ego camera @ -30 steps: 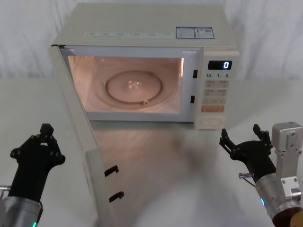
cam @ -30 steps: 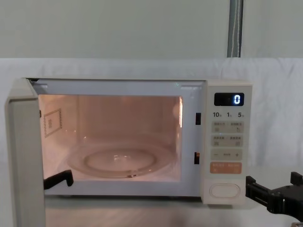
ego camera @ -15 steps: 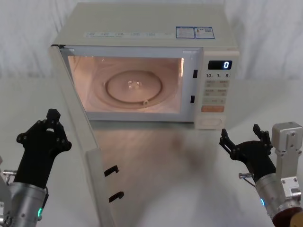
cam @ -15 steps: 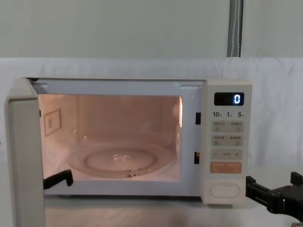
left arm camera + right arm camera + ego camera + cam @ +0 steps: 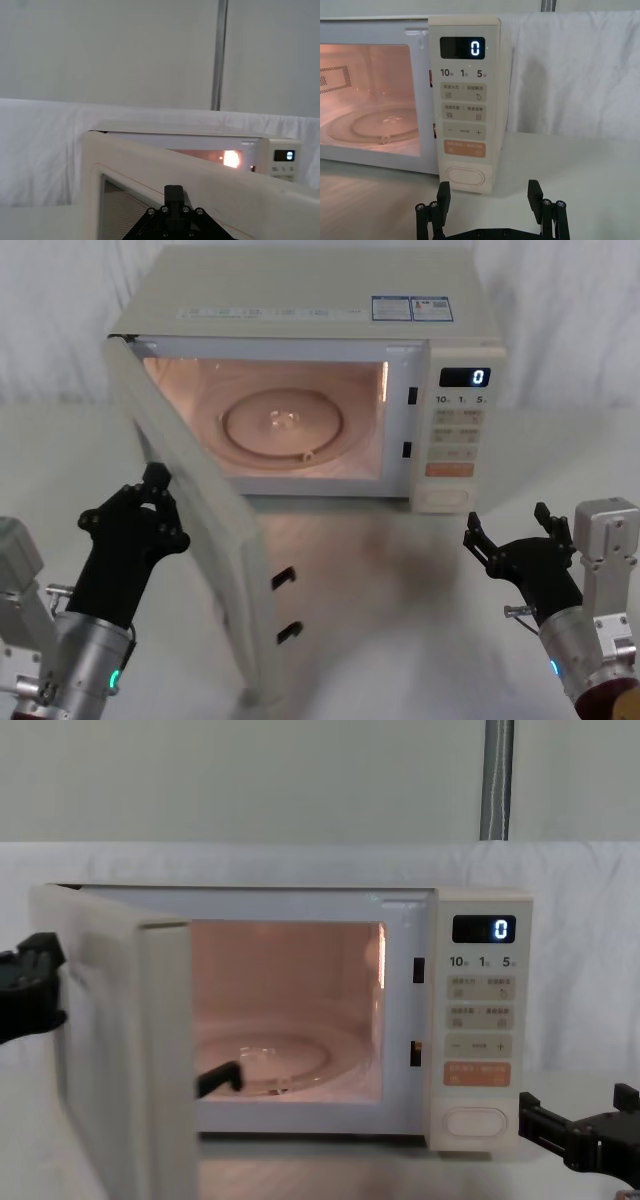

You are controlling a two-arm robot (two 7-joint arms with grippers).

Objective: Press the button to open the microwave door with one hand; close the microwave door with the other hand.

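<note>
The cream microwave [image 5: 300,290] stands at the back of the table, its cavity lit and its display reading 0. The microwave door [image 5: 215,540] hangs partly open from its left hinge, angled toward me, and shows as a cream panel [image 5: 120,1050] in the chest view. My left gripper [image 5: 155,480] is shut, its tip against the door's outer face [image 5: 200,180]. My right gripper [image 5: 506,520] hovers open low on the right, just in front of the button [image 5: 465,176], apart from it. The button [image 5: 447,498] sits lowest on the keypad panel.
A glass turntable [image 5: 282,425] lies inside the cavity. Two black latch hooks [image 5: 285,580] stick out of the door's free edge. White cloth covers the table [image 5: 400,600] and the backdrop; a grey pole [image 5: 497,780] stands behind.
My left gripper has moved forward and right onto the door's outer face, and the door has swung partway toward the cavity. The right arm has not moved.
</note>
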